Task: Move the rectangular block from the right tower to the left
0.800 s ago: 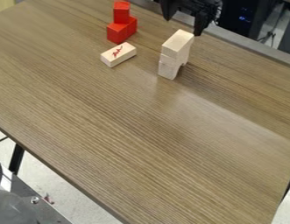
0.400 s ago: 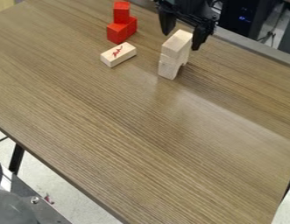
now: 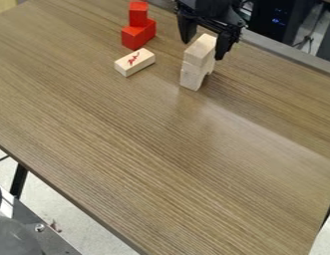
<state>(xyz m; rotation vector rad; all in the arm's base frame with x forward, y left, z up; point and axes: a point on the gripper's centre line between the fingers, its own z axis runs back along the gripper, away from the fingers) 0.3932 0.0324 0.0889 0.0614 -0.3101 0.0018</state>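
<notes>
The black gripper point(image 3: 202, 49) hangs at the top of the camera view, open, one finger to the left of the right tower's top and the other to its right. The rectangular block point(image 3: 201, 47) of pale wood lies on top of the right tower, between the two fingers. Below it, pale wooden blocks point(image 3: 192, 76) form the tower's lower part. The left tower is red: a small block point(image 3: 138, 14) stands on red blocks point(image 3: 134, 37) at the upper left.
A pale wooden block with a red mark point(image 3: 134, 62) lies flat on the table point(image 3: 160, 164), in front of the red tower and left of the wooden tower. The table's far edge runs behind the gripper, with dark equipment point(image 3: 279, 20) beyond.
The gripper has come down from the top edge to around the top of the right tower, and more of it shows. The blocks have not moved.
</notes>
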